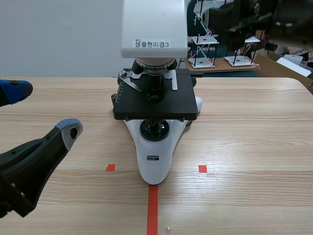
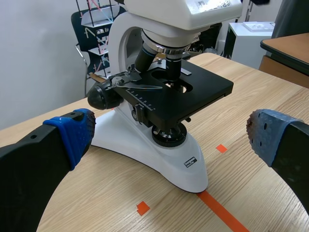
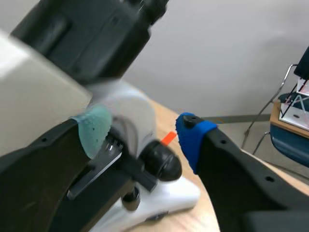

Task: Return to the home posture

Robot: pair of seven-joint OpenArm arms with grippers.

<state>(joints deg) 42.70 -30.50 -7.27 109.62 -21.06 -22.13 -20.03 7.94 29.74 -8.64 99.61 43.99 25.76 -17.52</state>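
A white microscope (image 1: 154, 164) with a black stage (image 1: 168, 100) stands at the table's middle. My left gripper (image 1: 41, 110) hovers low at the left of it, open and holding nothing. In the left wrist view the microscope (image 2: 145, 147) is ahead of the open left gripper (image 2: 169, 137), between the lines of its blue pads (image 2: 75, 133). My right arm (image 1: 254, 17) is raised to the right of the microscope's head. In the right wrist view the right gripper (image 3: 144, 133) is open, close above the microscope's white arm (image 3: 133, 113) and black focus knob (image 3: 163, 163).
The wooden table (image 1: 254, 147) carries an orange-red tape line and two small squares in front of the microscope. Beyond the far edge are a chair (image 2: 89, 29), small wire models on a board (image 1: 205, 49), and boxes at the far right.
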